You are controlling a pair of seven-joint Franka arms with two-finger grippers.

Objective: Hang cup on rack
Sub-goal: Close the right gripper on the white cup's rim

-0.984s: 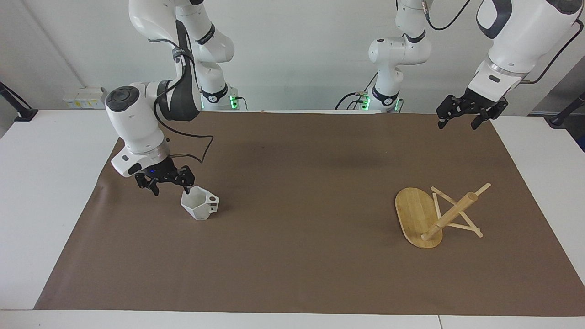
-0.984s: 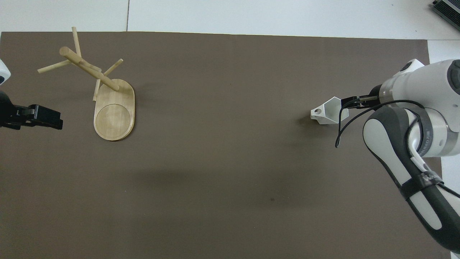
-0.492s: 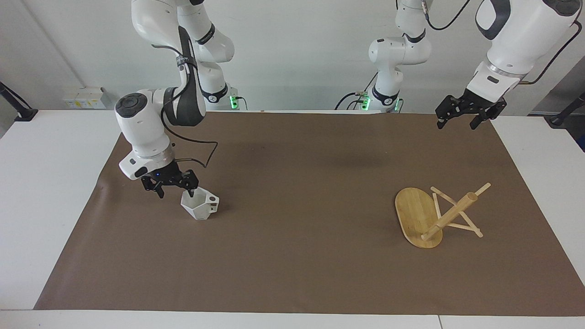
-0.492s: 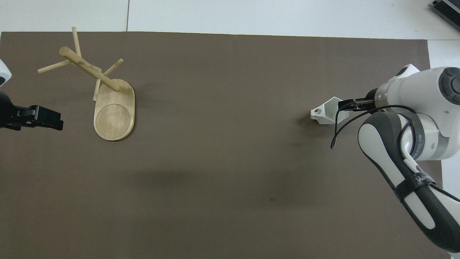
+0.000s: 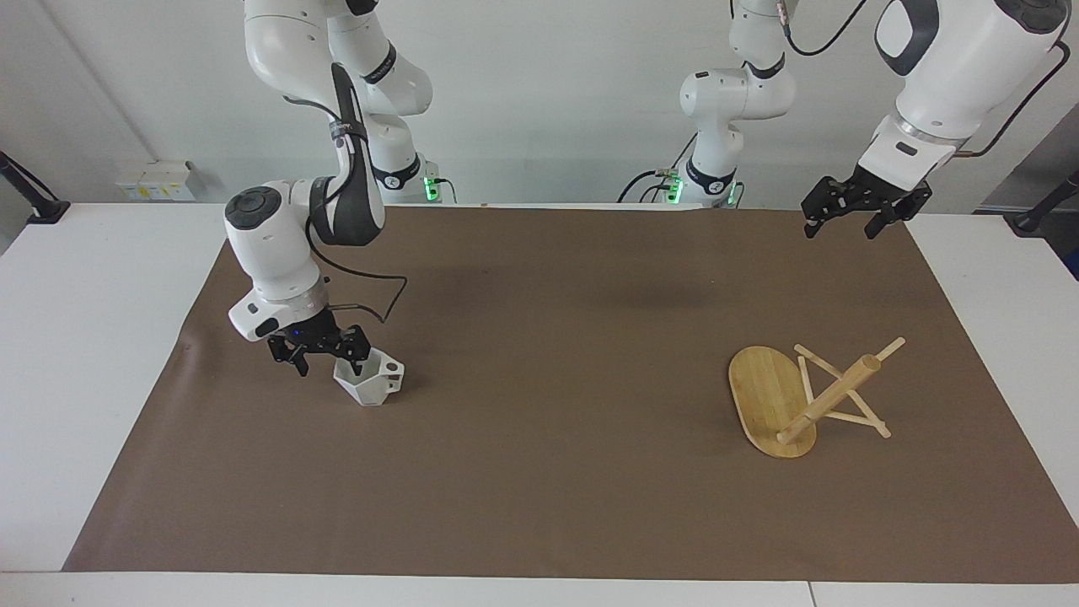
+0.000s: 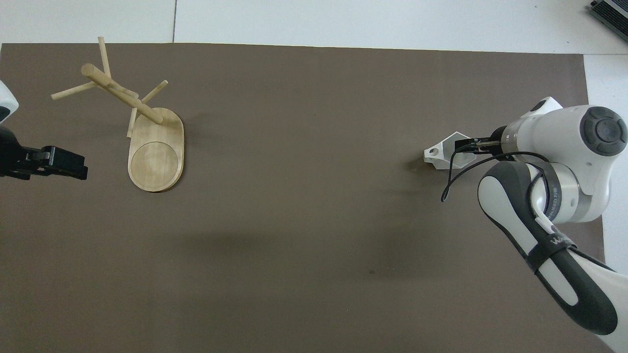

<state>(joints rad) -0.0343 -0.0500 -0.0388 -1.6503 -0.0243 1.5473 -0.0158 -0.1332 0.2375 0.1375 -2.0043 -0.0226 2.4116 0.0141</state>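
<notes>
Facing view: the right gripper [image 5: 329, 361] is low over the brown mat [image 5: 539, 472] at the right arm's end of the table, fingers spread, one fingertip inside the mouth of the cup [image 5: 368, 378] and the other outside its wall. The cup stands on the mat, handle turned away from the gripper. The jaws straddle the rim but have not closed on it. The rack [image 5: 801, 396] stands on the mat at the left arm's end, well apart from the cup, its oval base flat and its post upright. The left gripper [image 5: 856, 215] waits in the air over the mat's edge nearest the robots, fingers spread, holding nothing.

Overhead view: the right gripper [image 6: 468, 145] covers the cup's [image 6: 444, 156] rim; the rack [image 6: 147, 132] shows its base's top side and crossing pegs. The left gripper [image 6: 68, 165] hangs beside the rack.

Step in hand: grasp of the cup. Next move, by judgement: close on the wall and lift. The rack already stands upright for hanging
</notes>
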